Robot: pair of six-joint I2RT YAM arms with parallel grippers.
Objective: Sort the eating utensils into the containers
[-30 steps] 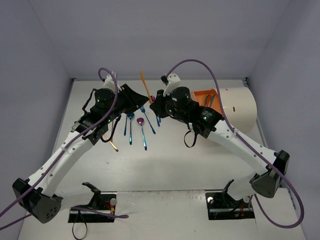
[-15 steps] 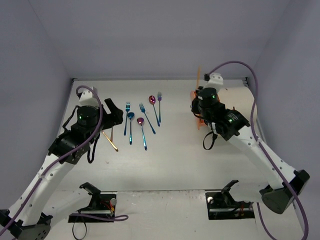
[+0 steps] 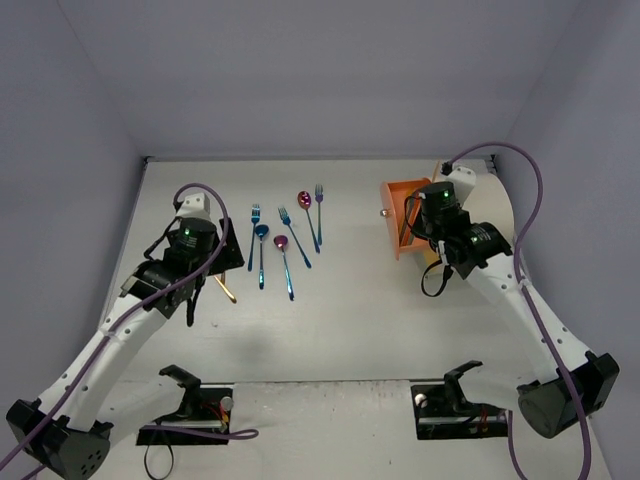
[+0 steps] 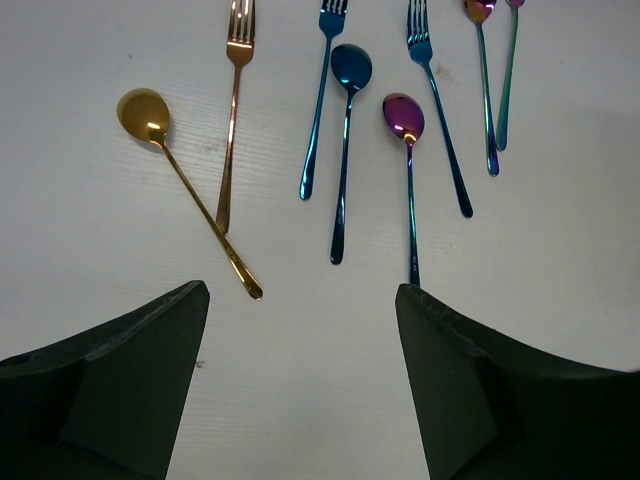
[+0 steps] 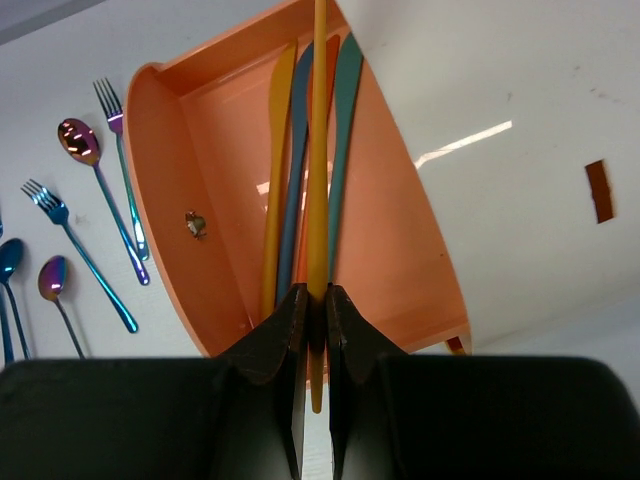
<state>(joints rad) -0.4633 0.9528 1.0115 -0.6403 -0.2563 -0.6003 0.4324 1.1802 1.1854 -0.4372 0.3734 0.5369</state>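
Above drawer [image 5: 400, 250] with knives [image 5: 345, 120], right gripper [image 5: 311, 295] pinches gold utensil [image 5: 320, 150]; left gripper [image 4: 300, 300] spread.

White table [image 3: 340, 320] with eating utensils [image 4: 346, 150], cabinet [image 5: 520, 150]

The right gripper [image 5: 310, 296] brought the thin gold-orange metal knife [image 5: 320, 120] over the open orange drawer [image 5: 220, 150]; the left gripper [image 4: 300, 290] opened.

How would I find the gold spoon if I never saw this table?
On the white table, find the row of utensils left of the orange drawer. At the row's left end lies the gold spoon, slanted beside the gold fork. It alone is gold with a round bowl.
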